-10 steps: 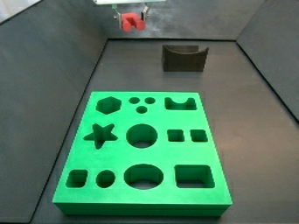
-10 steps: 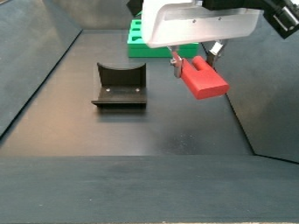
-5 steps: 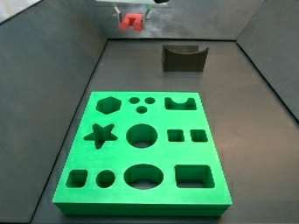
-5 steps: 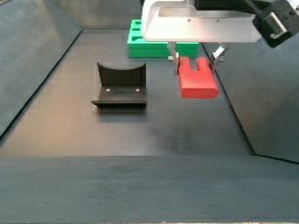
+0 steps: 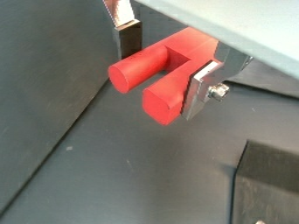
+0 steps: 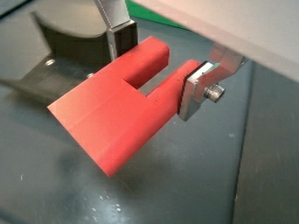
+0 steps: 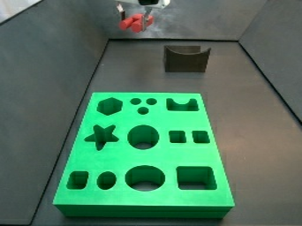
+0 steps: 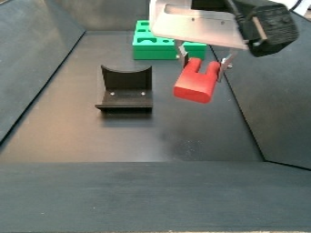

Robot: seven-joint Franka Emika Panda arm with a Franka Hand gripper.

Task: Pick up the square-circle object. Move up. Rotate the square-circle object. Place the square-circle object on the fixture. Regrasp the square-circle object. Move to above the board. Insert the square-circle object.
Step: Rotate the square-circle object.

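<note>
End effector [image 6: 158, 66] aloft clamps the glossy red square-circle object [image 6: 117, 109] (stepped, blocky) between silver plates.

2 side cams oppose; wrist cams close on claw [image 5: 163, 66].

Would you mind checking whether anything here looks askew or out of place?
Only the square-circle object stands out: it hangs tilted in the gripper, in the air beside the fixture. The board looks intact.

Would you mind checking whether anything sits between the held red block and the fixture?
Nothing visible does: the hand holds the square-circle object in the air, and the floor toward the fixture is bare.
</note>
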